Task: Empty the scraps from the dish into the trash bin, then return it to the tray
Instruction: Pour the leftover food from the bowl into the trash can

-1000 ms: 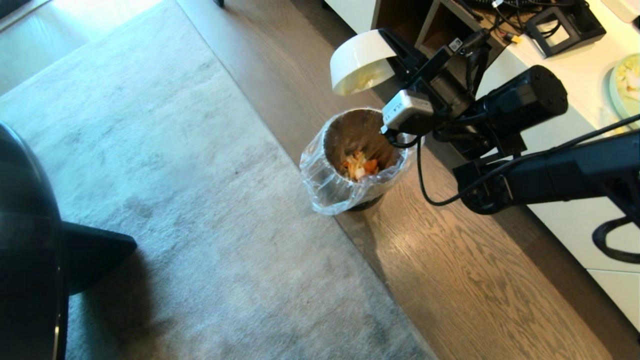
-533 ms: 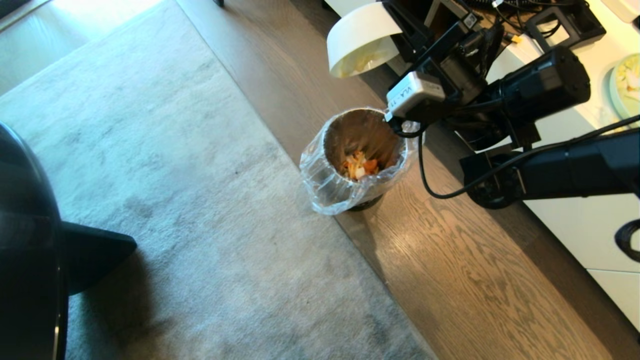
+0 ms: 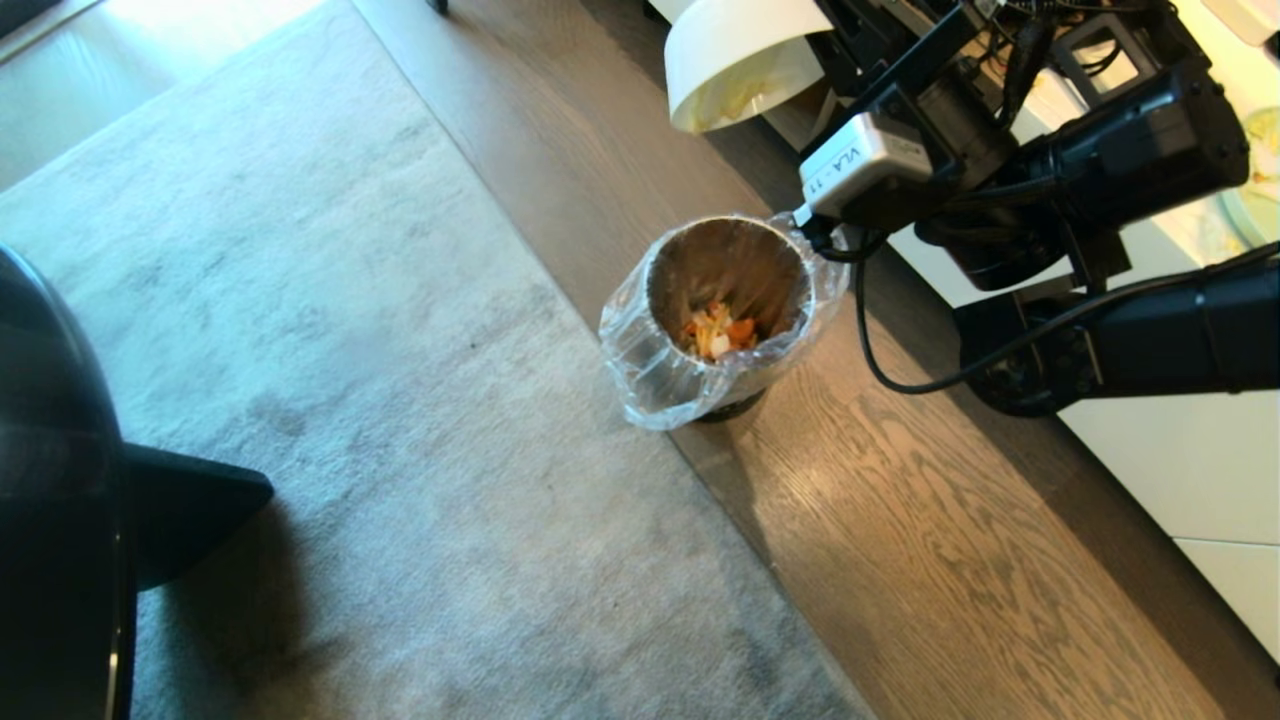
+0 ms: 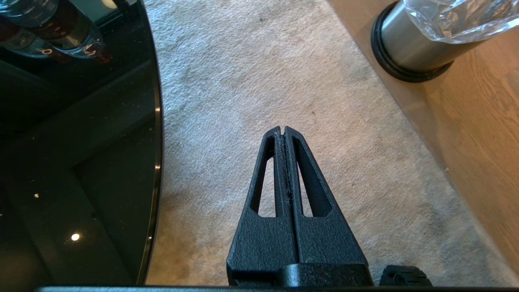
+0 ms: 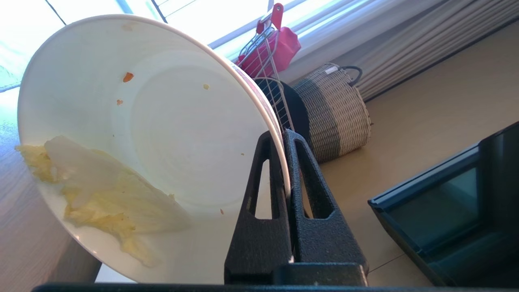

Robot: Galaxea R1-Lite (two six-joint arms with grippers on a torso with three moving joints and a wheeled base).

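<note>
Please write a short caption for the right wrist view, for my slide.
Right gripper clamps the rim of the tilted white dish, a pale cabbage leaf stuck inside.

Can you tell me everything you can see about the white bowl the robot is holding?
The dish is a round, plain white bowl that looks glazed and smooth. The right gripper is shut on its rim, one finger inside and one outside. It is tipped steeply on its side in the air, up beyond the trash bin. A limp pale yellow leaf clings to the lower inside wall, and a few tiny orange specks dot the rest.
</note>
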